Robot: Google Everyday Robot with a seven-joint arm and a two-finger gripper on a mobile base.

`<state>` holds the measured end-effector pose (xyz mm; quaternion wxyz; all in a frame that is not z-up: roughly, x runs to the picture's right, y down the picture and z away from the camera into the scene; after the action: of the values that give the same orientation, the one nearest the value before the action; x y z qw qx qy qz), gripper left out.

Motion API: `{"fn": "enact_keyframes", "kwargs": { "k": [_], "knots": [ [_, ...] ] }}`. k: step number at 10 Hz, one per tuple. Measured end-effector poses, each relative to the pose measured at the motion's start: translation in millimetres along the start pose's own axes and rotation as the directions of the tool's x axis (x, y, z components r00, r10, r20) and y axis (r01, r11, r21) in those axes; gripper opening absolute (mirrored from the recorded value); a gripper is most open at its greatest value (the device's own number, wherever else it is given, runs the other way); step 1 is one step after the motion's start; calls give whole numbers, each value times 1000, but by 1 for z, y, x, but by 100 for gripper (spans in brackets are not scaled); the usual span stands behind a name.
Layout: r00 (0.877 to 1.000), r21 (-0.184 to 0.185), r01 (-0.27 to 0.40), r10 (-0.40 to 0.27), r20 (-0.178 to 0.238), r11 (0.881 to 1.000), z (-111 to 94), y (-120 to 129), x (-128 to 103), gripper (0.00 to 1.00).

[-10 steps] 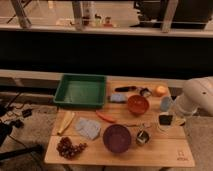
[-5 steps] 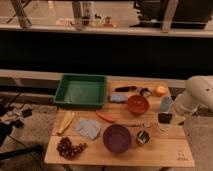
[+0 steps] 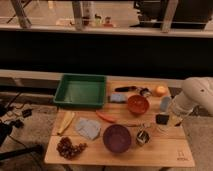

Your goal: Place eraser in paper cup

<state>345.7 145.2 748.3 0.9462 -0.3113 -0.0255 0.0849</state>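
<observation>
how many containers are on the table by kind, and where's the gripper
bowls: 2, orange bowl and purple bowl
cups: 3, paper cup, light blue cup, metal cup
trays: 1, green tray
total: 6
gripper: at the right edge, holding the black eraser just above the paper cup

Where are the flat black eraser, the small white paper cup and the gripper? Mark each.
flat black eraser (image 3: pixel 161 119), camera view, middle of its dark face.
small white paper cup (image 3: pixel 163 130), camera view, its visible side below the eraser.
gripper (image 3: pixel 169 119), camera view, right of the eraser.
</observation>
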Motion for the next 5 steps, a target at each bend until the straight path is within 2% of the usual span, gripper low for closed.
{"fn": "enact_keyframes", "kwargs": {
  "k": [4, 5],
  "knots": [
    [999, 10, 16, -16, -31, 1000, 2, -7, 0, 18],
    [999, 10, 16, -16, -31, 1000, 2, -7, 0, 22]
  ]
}}
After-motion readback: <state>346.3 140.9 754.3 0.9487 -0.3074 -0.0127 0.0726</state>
